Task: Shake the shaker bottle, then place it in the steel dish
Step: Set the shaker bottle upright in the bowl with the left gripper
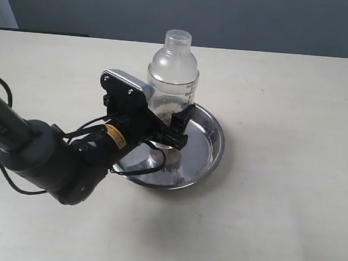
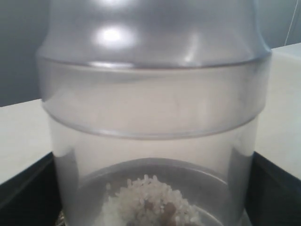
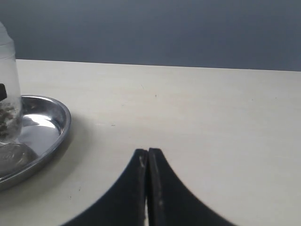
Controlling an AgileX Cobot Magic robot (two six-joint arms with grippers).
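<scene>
The shaker bottle (image 1: 173, 71) stands upright over the rear part of the steel dish (image 1: 205, 144); whether its base touches the dish floor I cannot tell. It is clear frosted plastic and holds pale and brown granules. My left gripper (image 1: 166, 115) is shut on its lower body. In the left wrist view the shaker bottle (image 2: 150, 108) fills the frame, with the left gripper (image 2: 153, 188) and its black fingers (image 2: 23, 193) pressed against both sides. My right gripper (image 3: 148, 153) is shut on nothing, over bare table, away from the steel dish (image 3: 47, 117) and the shaker bottle (image 3: 8, 94).
The pale table (image 1: 288, 202) spreads around the dish on all sides. A dark wall (image 1: 228, 15) runs behind the table's far edge. The left arm (image 1: 48, 158) and its cables lie across the table's left front. The right arm is outside the exterior view.
</scene>
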